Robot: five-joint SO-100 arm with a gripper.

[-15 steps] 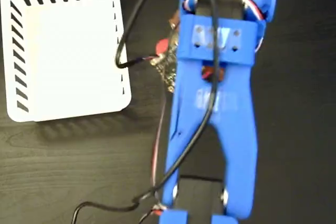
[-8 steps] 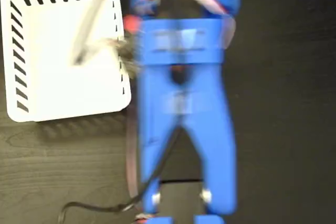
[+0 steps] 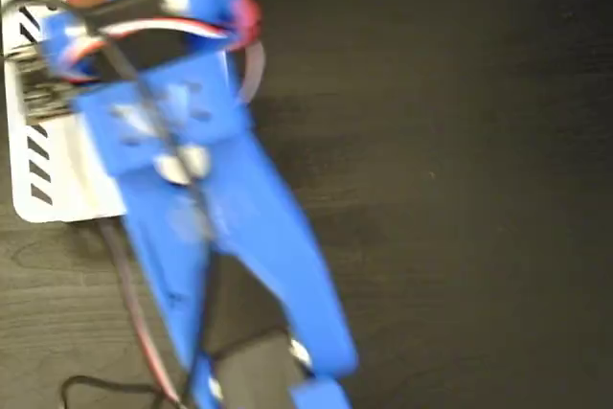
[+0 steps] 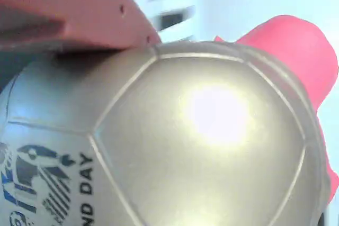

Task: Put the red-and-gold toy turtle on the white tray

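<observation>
Transport looks nearly done: the gripper is clamped on the red-and-gold toy turtle above the white tray, with release remaining.

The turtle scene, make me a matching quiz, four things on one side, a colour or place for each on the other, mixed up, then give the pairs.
Things
1. turtle's shell
2. turtle's head
3. white tray
4. robot arm

Descriptions
A. blue, reaching across the tray in the fixed view
B. shiny gold with a dark printed mark, filling the wrist view
C. red, at the upper right of the wrist view
D. top left corner of the fixed view, slanted slots along its edge

Pairs: 1-B, 2-C, 3-D, 4-A
</observation>
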